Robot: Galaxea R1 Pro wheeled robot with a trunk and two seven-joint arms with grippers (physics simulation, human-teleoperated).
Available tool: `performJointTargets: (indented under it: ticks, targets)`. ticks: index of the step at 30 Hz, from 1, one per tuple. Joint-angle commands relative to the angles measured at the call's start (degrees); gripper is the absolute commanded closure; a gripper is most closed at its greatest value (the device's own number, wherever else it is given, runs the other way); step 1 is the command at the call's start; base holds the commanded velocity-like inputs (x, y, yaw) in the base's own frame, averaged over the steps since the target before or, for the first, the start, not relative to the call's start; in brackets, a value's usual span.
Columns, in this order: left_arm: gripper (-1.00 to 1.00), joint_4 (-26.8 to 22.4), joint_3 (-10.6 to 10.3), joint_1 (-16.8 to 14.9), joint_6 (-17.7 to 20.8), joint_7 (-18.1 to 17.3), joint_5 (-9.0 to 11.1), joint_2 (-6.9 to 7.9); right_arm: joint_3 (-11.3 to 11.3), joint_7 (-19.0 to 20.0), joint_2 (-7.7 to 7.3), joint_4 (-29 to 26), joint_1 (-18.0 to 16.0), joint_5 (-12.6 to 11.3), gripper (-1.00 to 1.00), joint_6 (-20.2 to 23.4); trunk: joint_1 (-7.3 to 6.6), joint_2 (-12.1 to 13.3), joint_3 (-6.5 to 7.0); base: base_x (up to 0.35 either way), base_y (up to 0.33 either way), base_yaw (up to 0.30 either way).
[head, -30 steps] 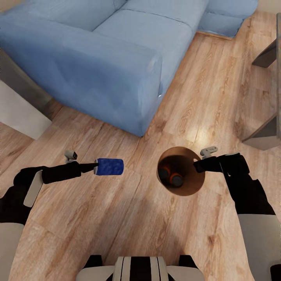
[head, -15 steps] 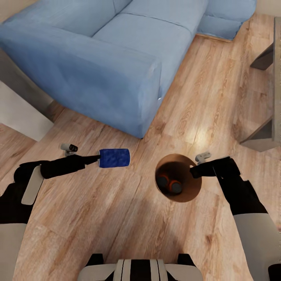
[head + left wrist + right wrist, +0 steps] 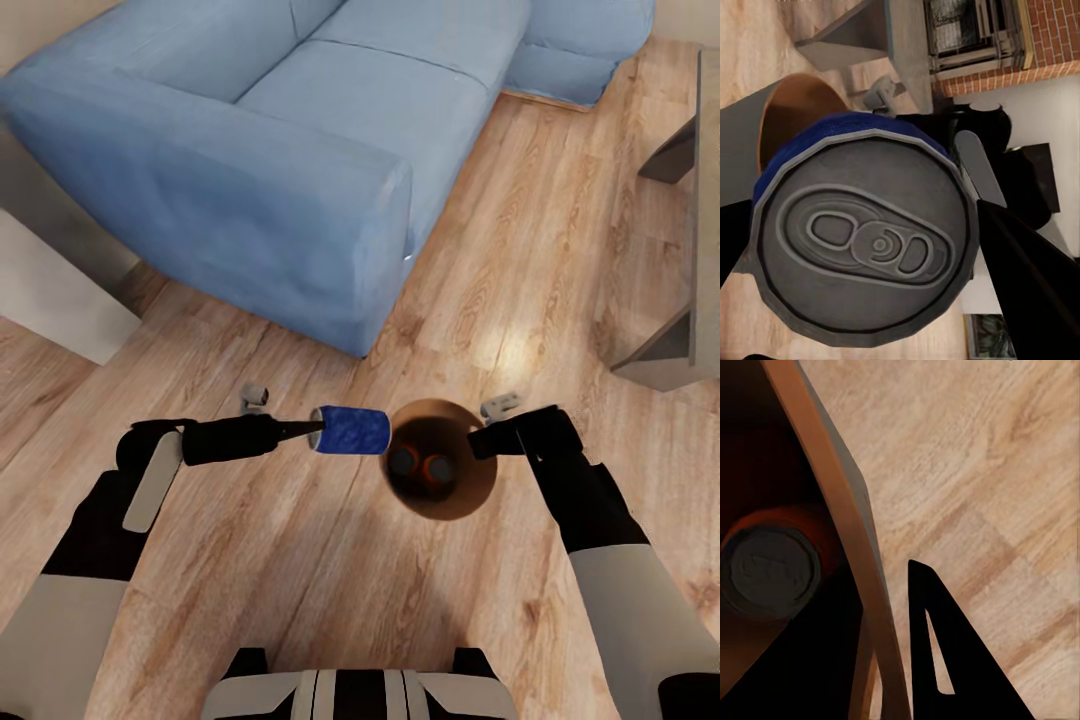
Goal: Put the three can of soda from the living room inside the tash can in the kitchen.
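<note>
Two orange soda cans [image 3: 420,466] lie inside the trash can [image 3: 470,498], whose rim the right gripper [image 3: 484,440] pinches at 3 o'clock. Left gripper [image 3: 318,433] clamps the dark blue soda can [image 3: 352,430] at the bin's 9 o'clock edge.

head looks down; wrists close on bin [image 3: 440,500].

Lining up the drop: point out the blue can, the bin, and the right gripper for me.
blue can [image 3: 352,430], head view, on its blue side wall.
bin [image 3: 470,497], head view, on its brown inner wall near the rim.
right gripper [image 3: 480,441], head view, at the fingertips on the bin's rim.
</note>
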Motion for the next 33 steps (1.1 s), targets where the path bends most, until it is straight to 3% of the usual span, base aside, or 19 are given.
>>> performJointTargets:
  ticks: [1,3,6,9,10,14,17,21,23,26,31,33]
  targets:
    - [1.0,-0.2,0.0,0.0,0.0,0.0,0.0,-0.08,0.1,0.4,0.02,0.1,0.0,-1.4,1.0,0.4,0.0,0.0,0.0,0.0,0.0,0.0]
    - [1.0,-0.9,0.0,0.0,0.0,0.1,-0.1,-0.85,0.3,0.3,0.32,0.5,0.0,-1.3,1.0,0.4,0.0,0.0,0.0,0.0,0.0,0.0]
    - [1.0,-1.2,-0.8,0.0,0.0,2.1,-0.3,-3.25,0.4,-0.5,1.31,0.8,0.0,-1.3,1.0,0.4,0.0,0.0,0.0,0.0,0.0,0.0]
    - [1.0,-1.1,-3.4,0.0,0.0,5.8,-0.3,-5.3,0.5,-2.0,2.47,0.9,0.0,-1.2,1.0,0.4,0.0,0.0,0.0,0.0,0.0,0.0]
    - [1.0,-1.1,-5.3,0.0,0.0,7.8,-0.3,-6.27,0.6,-2.5,2.96,0.9,0.0,-1.2,1.0,0.4,0.0,0.0,0.0,0.0,0.0,0.0]
    - [1.0,-0.8,-7.3,0.0,0.0,11.4,-0.4,-7.24,2.0,-3.0,3.39,0.9,0.0,-1.2,1.0,0.4,0.0,0.0,0.0,0.0,0.0,0.0]
    - [1.0,-0.6,-9.7,0.0,0.0,16.2,-0.4,-7.75,2.5,-3.0,3.56,0.4,-0.1,-1.2,1.0,0.4,0.0,0.0,0.0,0.0,0.0,0.0]
    - [1.0,-0.6,-13.5,0.0,0.0,25.6,-0.4,-10.31,2.7,-3.1,3.94,0.0,-0.1,-1.1,1.0,0.4,0.0,0.0,0.0,0.0,0.0,0.0]
    - [1.0,-0.6,-14.0,0.0,0.0,27.8,-0.4,-10.98,2.7,-3.1,4.01,-0.1,-0.1,-1.1,1.0,0.4,0.0,0.0,0.0,0.0,0.0,0.0]
    - [1.0,-0.6,-16.7,0.0,0.0,32.6,-0.4,-12.27,4.4,-3.1,4.09,-1.6,-0.1,-1.1,1.0,0.4,0.0,0.0,0.0,0.0,0.0,0.0]
    - [1.0,-0.5,-18.1,0.0,0.0,38.8,-0.5,-13.53,5.7,-3.1,4.56,-2.6,0.0,-1.0,1.0,0.4,0.0,0.0,0.0,0.0,0.0,0.0]
    - [1.0,-0.5,-18.3,-0.1,0.0,42.7,-0.4,-14.02,5.9,-3.1,5.31,-2.9,0.0,0.2,1.0,0.4,0.0,0.0,0.0,0.0,0.0,0.0]
